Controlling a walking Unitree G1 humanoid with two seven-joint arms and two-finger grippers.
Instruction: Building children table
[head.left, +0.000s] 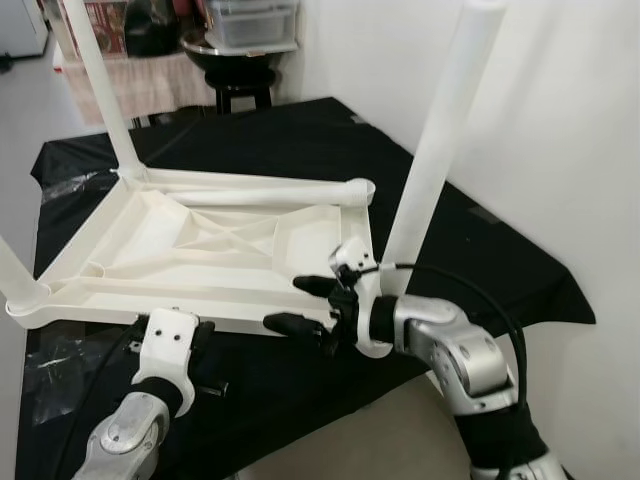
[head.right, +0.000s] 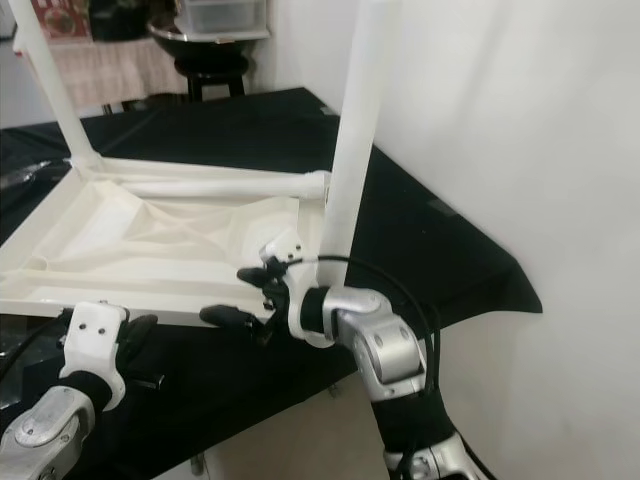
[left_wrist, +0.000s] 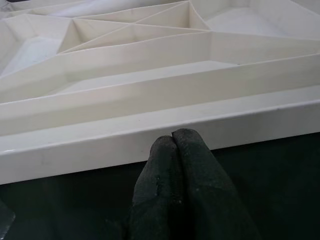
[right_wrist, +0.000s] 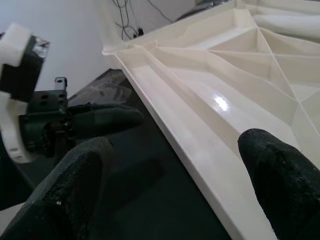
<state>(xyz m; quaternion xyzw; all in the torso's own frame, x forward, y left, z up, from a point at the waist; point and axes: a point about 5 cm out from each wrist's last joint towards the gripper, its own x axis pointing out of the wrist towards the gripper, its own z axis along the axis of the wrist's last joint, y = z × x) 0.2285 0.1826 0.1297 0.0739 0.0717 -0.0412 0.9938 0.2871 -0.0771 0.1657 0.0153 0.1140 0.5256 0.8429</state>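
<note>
Right gripper (head.left: 300, 304) spread wide, straddling near rim of upturned white children table (head.left: 200, 250) on black-draped desk (head.left: 480, 260), forearm level at 4 o'clock. Left gripper (left_wrist: 172, 145) pinched closed, tips against same rim at 7 o'clock.

I see black cloth (head.left: 300, 140) draped over work surface, running to white wall (head.left: 560, 120). Crinkled clear plastic (head.left: 60, 360) lies on cloth near my side. Beyond: black stool (head.left: 243, 85), dark bowl (head.left: 215, 48), clear bin (head.left: 250, 20), pink-clothed stand (head.left: 140, 85).
</note>
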